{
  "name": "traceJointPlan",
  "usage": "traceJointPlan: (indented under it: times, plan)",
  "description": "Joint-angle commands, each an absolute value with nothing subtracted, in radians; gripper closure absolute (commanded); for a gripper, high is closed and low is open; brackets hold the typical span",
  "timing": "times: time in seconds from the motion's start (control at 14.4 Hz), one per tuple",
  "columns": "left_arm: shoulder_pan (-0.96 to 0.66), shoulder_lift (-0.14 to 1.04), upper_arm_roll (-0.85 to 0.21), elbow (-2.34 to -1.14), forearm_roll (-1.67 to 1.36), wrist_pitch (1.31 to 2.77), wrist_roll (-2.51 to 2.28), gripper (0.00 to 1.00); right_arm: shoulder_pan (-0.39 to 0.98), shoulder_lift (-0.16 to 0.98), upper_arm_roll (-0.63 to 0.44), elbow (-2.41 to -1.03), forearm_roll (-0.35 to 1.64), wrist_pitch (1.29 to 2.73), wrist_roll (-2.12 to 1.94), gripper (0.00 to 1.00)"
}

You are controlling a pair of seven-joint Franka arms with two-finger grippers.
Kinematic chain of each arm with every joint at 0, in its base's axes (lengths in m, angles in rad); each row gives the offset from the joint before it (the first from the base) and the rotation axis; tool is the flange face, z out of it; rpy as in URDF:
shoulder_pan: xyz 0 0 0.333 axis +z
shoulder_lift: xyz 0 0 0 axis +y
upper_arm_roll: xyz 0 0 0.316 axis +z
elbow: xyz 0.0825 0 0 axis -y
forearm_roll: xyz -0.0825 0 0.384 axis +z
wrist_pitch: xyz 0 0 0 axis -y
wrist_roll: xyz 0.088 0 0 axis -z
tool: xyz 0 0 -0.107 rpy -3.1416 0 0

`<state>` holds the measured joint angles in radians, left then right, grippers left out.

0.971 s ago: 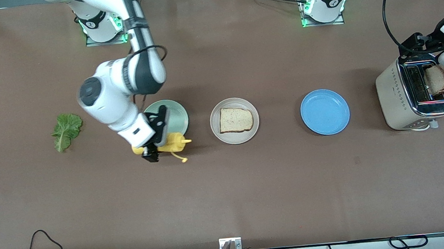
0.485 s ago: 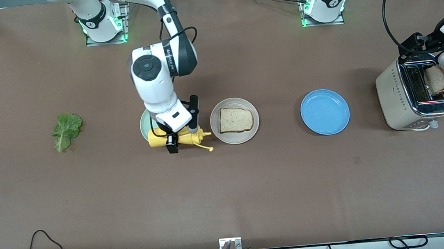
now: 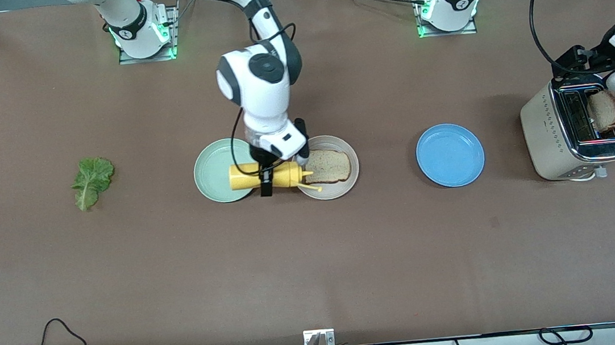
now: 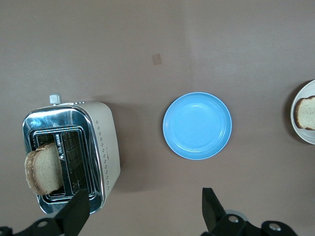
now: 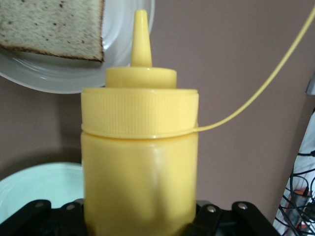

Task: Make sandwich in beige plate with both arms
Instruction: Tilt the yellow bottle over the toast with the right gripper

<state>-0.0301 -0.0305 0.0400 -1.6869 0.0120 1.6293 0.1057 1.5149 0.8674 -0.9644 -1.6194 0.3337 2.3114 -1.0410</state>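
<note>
Right gripper (image 3: 266, 178) clamped on the yellow squeeze bottle (image 3: 262, 176), held on its side in the air, spanning the gap between the mint-green plate (image 3: 215, 171) and the beige plate (image 3: 338, 189). Nozzle aimed at 3 o'clock in the front view, over the beige plate's rim, close to the bread slice (image 3: 329, 165); cap tether dangling at the nozzle end. Seen in the right wrist view: bottle (image 5: 140, 162) filling the frame between the black fingers, nozzle tip over the plate's rim (image 5: 59, 78) just beside the slice's crust (image 5: 54, 24).

Bread slice lying flat in the beige plate, mid-table. Lettuce leaf (image 3: 91, 182) on the bare table at 9 o'clock of the mint-green plate, well apart, toward the right arm's end. Blue plate (image 3: 450, 155) at 3 o'clock of the beige plate. Toaster (image 3: 572, 133) toward the left arm's end, second bread slice (image 3: 606, 109) standing up out of its slot.

Left gripper (image 4: 142, 211) waiting over the toaster, fingers spread wide and holding nothing; toaster (image 4: 98, 147), its slice (image 4: 43, 168) and the blue plate (image 4: 197, 125) visible below in the left wrist view.
</note>
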Motion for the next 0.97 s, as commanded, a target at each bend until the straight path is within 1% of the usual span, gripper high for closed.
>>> traceJointPlan:
  times: [0.0, 0.28, 0.69, 0.9]
  plan:
    - [-0.020, -0.051, 0.031, -1.706, 0.003, 1.629, 0.103, 0.00, 1.539, 0.933, -0.988, -1.556, 0.252, 2.293, -1.000, 0.58]
    - [-0.020, -0.051, 0.031, -1.704, 0.003, 1.629, 0.101, 0.00, 1.578, 0.985, -0.986, -1.536, 0.193, 2.272, -0.994, 0.57]
    - [-0.020, -0.051, 0.031, -1.704, 0.003, 1.629, 0.101, 0.00, 1.583, 1.064, -0.983, -1.464, 0.158, 2.234, -0.944, 0.57]
    - [-0.021, -0.049, 0.031, -1.704, 0.003, 1.629, 0.101, 0.00, 1.585, 1.069, -0.968, -1.463, 0.138, 2.232, -0.927, 0.57]
